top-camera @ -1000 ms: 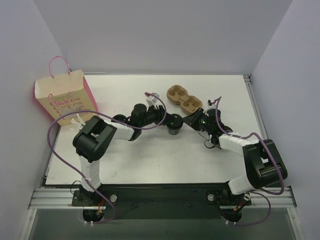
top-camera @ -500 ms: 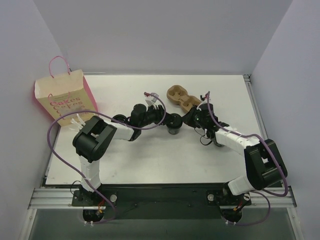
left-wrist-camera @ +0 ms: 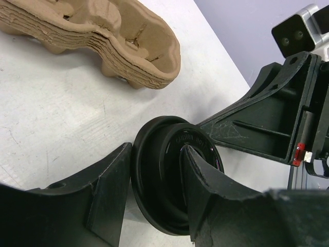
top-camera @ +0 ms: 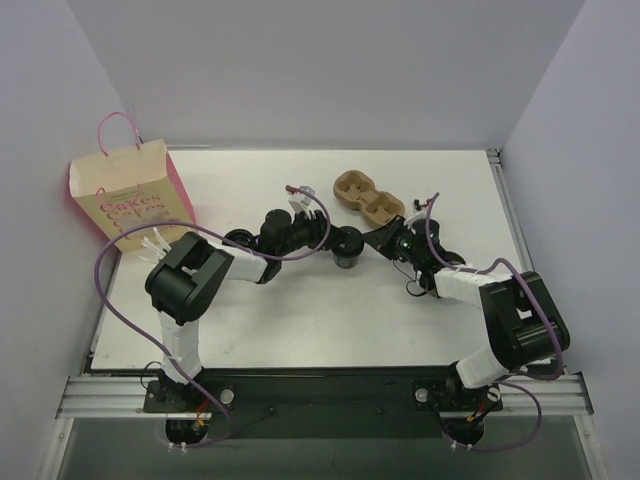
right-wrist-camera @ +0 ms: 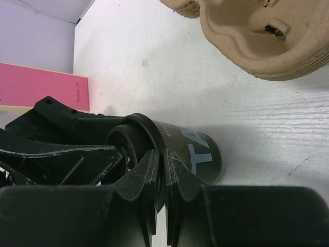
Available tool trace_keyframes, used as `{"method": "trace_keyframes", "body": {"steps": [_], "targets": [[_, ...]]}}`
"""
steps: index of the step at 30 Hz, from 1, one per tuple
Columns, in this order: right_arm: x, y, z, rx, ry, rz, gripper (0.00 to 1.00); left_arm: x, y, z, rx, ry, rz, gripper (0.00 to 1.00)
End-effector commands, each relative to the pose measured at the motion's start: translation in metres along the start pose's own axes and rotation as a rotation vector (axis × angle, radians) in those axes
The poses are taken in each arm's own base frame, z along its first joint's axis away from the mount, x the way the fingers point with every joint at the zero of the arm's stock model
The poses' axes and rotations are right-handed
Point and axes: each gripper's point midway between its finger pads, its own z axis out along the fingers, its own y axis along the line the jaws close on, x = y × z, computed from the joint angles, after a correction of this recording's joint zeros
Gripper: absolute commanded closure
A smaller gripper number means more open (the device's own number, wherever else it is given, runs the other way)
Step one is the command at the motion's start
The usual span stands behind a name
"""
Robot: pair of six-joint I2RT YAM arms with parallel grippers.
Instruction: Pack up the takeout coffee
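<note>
The takeout coffee (top-camera: 348,247), a small dark cup with a black lid, stands mid-table between both grippers. My left gripper (top-camera: 335,240) reaches in from the left. In the left wrist view (left-wrist-camera: 157,152) one finger sits against the lid's outer rim and the other in the lid's recessed top (left-wrist-camera: 169,180). My right gripper (top-camera: 372,242) comes from the right. In the right wrist view (right-wrist-camera: 163,157) its fingers are almost together, pinching the lid's rim; the cup's side (right-wrist-camera: 198,152) shows pale lettering. The paper bag (top-camera: 130,195) stands at the far left.
A brown pulp cup carrier (top-camera: 368,198) lies just behind the cup, and shows in the left wrist view (left-wrist-camera: 103,36) and the right wrist view (right-wrist-camera: 257,36). Purple cables loop over both arms. The bag's pink side (right-wrist-camera: 41,85) shows beyond the left gripper.
My right gripper has shifted only a little and is still beside the cup. The left gripper and the cup have hardly moved.
</note>
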Motion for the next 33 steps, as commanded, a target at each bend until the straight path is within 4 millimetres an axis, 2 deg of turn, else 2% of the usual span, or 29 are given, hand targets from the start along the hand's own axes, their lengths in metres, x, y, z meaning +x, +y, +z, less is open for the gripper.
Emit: {"method": "trace_keyframes", "body": {"steps": [1, 3, 5, 6, 8, 9, 14, 18, 19, 21, 22, 24, 25, 26, 28, 33], "targets": [[0.157, -0.071, -0.059, 0.214, 0.581, 0.184, 0.94, 0.222, 0.114, -0.116, -0.459, 0.730, -0.106, 0.48], [0.154, -0.061, -0.055, 0.147, 0.571, 0.228, 0.94, 0.220, 0.114, -0.115, -0.448, 0.730, -0.095, 0.48], [0.163, -0.056, -0.060, 0.112, 0.604, 0.310, 0.93, 0.219, 0.114, -0.114, -0.446, 0.730, -0.086, 0.48], [0.156, -0.046, -0.053, 0.040, 0.564, 0.309, 0.93, 0.219, 0.115, -0.114, -0.443, 0.733, -0.078, 0.48], [0.161, -0.047, -0.053, 0.027, 0.572, 0.338, 0.92, 0.217, 0.111, -0.111, -0.409, 0.736, -0.074, 0.48], [0.158, -0.040, -0.051, -0.007, 0.567, 0.350, 0.92, 0.215, 0.111, -0.110, -0.404, 0.733, -0.068, 0.48], [0.160, -0.039, -0.049, -0.025, 0.572, 0.382, 0.89, 0.205, 0.115, -0.108, -0.427, 0.738, -0.050, 0.48], [0.150, -0.034, -0.050, -0.052, 0.536, 0.393, 0.89, 0.203, 0.117, -0.107, -0.438, 0.751, -0.037, 0.48], [0.139, -0.031, -0.050, -0.068, 0.506, 0.395, 0.89, 0.202, 0.117, -0.107, -0.438, 0.753, -0.034, 0.48], [0.130, -0.031, -0.053, -0.059, 0.486, 0.401, 0.86, 0.200, 0.118, -0.105, -0.438, 0.755, -0.025, 0.48], [0.115, -0.023, -0.052, -0.081, 0.443, 0.361, 0.84, 0.201, 0.118, -0.105, -0.439, 0.759, -0.024, 0.48], [0.109, -0.031, -0.057, -0.013, 0.439, 0.353, 0.76, 0.199, 0.118, -0.102, -0.432, 0.768, -0.015, 0.48], [0.092, -0.019, -0.056, -0.044, 0.404, 0.273, 0.71, 0.199, 0.118, -0.102, -0.431, 0.774, -0.013, 0.48], [0.091, -0.025, -0.059, 0.012, 0.413, 0.279, 0.68, 0.199, 0.119, -0.103, -0.434, 0.783, -0.005, 0.48], [0.070, -0.010, -0.062, -0.025, 0.365, 0.238, 0.61, 0.195, 0.116, -0.098, -0.418, 0.783, 0.001, 0.48], [0.040, -0.004, -0.077, 0.032, 0.312, 0.136, 0.56, 0.188, 0.106, -0.093, -0.370, 0.810, 0.007, 0.48]]}}
